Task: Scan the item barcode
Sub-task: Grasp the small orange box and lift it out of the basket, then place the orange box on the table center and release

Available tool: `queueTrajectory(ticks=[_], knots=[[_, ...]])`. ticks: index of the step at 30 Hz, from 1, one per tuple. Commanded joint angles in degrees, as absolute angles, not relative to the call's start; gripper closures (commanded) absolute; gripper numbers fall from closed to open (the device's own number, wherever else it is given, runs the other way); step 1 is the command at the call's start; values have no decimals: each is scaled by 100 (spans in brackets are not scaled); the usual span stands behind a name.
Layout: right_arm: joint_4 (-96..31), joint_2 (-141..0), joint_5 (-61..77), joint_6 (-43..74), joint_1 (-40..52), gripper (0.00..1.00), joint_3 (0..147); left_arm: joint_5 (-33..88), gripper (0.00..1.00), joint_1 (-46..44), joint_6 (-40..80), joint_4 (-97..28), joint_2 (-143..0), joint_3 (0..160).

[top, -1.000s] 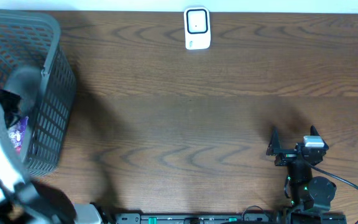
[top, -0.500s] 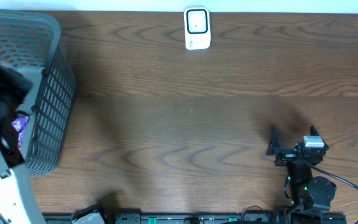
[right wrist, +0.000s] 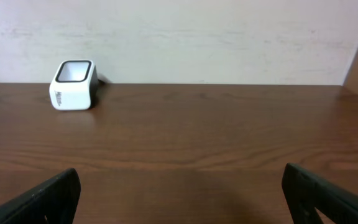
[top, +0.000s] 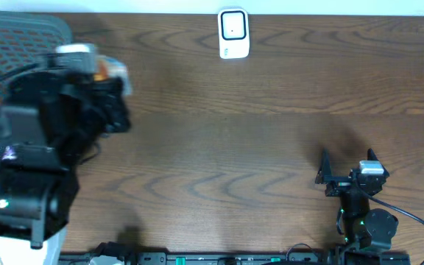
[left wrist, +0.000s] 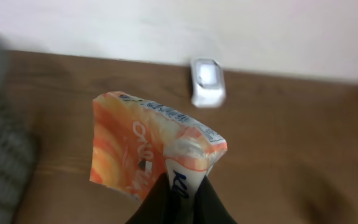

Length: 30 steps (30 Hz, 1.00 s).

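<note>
Left tool (left wrist: 179,190) grips an orange-and-white packet (left wrist: 143,152) aloft beside the basket (top: 20,33), well short of the scanner (left wrist: 207,82): pickup done, scanning remains; right tool (right wrist: 182,193) gapes, empty.

Nothing I could read for sure. The orange packet (left wrist: 135,155) carried white lettering across its face and blue lettering at its lower corner, 6 o'clock in the left wrist view, both too blurred. The white scanner (right wrist: 73,85), at 10 o'clock in the right wrist view, bore small dark marks on its side, illegible.
</note>
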State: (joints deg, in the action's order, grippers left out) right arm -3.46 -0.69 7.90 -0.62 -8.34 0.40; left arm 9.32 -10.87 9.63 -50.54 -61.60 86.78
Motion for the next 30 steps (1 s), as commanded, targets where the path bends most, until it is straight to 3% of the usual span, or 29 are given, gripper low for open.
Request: queueTrajectory(ticks=[1,16,22,30], knots=[[-368,-38,805,-3,-906,1,36,987,93,-1584,582,-5162,-6593,8423],[-368,-38,805,-3,-906,1,36,985,92,-2418,884,-5304,-9701,8300],[-368,-38,805,-3,-906,1,36,985,26,-2408,884,-5369,-10186,8300],[-368,-38,805,-3,-906,1,36,985,16,-2023,884,-5824,-9605,8908]])
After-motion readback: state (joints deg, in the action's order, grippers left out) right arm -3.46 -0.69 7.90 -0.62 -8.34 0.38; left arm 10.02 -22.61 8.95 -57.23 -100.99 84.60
